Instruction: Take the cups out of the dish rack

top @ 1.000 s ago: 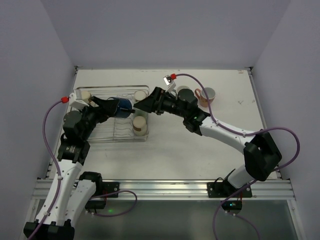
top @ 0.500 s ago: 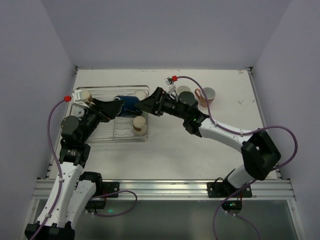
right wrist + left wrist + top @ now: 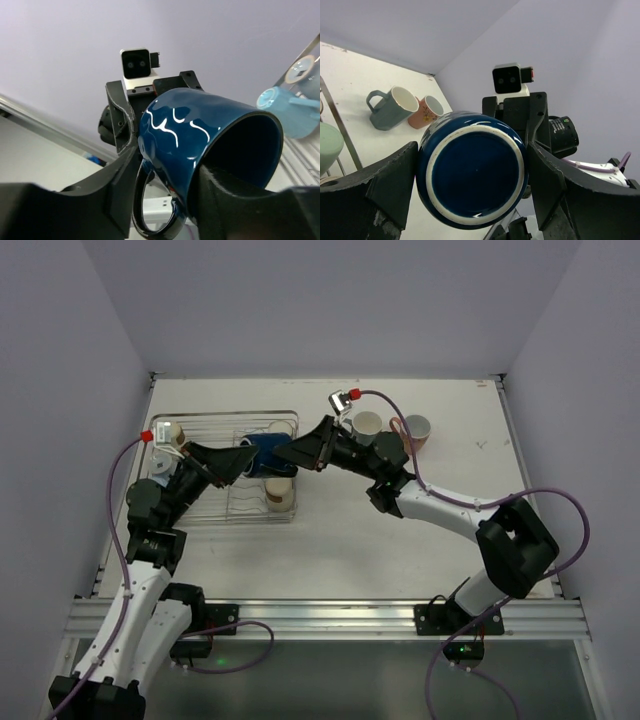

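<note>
A navy mug point(image 3: 265, 454) hangs on its side above the dish rack point(image 3: 215, 506), held from one end. My left gripper point(image 3: 240, 459) is shut on its base end; the left wrist view shows the mug's round bottom point(image 3: 472, 167) between the two fingers. My right gripper point(image 3: 291, 454) is closing on the rim end, with one finger point(image 3: 235, 200) inside the mouth and the other point(image 3: 112, 185) outside by the handle point(image 3: 150, 212). A beige tumbler point(image 3: 280, 495) and another beige cup point(image 3: 168, 430) stay in the rack. A light blue mug point(image 3: 287, 107) lies there too.
A grey-teal mug point(image 3: 368, 425) and a salmon pink mug point(image 3: 415, 428) stand on the table right of the rack; both also show as the grey-teal mug point(image 3: 390, 107) and pink mug point(image 3: 427, 111). A pale green tumbler point(image 3: 327, 145) sits at the rack's edge.
My right gripper is closing on the navy mug's rim. The left gripper kept its hold. Both arms shifted a little, uncovering more of the grey-teal mug behind.
</note>
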Motion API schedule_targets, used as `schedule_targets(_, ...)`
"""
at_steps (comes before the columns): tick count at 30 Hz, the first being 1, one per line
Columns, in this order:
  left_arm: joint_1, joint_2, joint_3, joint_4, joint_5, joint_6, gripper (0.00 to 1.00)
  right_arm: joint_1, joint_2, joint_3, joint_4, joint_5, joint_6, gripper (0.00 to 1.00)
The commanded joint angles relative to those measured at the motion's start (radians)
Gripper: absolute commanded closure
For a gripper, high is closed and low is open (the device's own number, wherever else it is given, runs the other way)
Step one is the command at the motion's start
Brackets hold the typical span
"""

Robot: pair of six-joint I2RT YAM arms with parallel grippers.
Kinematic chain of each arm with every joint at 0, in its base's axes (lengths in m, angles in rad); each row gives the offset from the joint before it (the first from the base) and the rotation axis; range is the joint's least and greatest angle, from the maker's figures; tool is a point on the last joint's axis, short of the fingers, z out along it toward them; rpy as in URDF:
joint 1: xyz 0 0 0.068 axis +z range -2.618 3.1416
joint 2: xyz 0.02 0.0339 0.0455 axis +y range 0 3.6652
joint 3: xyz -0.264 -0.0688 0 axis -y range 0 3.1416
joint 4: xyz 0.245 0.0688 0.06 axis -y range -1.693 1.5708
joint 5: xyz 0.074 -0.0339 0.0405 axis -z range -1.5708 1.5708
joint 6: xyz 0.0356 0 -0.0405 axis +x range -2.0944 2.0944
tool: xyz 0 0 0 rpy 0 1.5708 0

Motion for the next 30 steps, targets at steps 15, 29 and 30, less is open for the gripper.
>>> schedule_targets(15,-0.081,-0.012,0.123,-0.088,-0.042,0.165,0.00,-0.042,-0.102,-0.070,0.248,-0.078,0.068,1.00)
schedule_targets(29,-0.081,-0.011,0.209,-0.270,-0.067,0.367,0.00,-0.158,-0.220,-0.120,0.032,-0.141,-0.039,1.00)
schedule_targets(30,-0.081,-0.009,0.232,-0.369,-0.087,0.406,0.00,-0.180,-0.240,-0.135,-0.008,-0.149,-0.063,1.00)
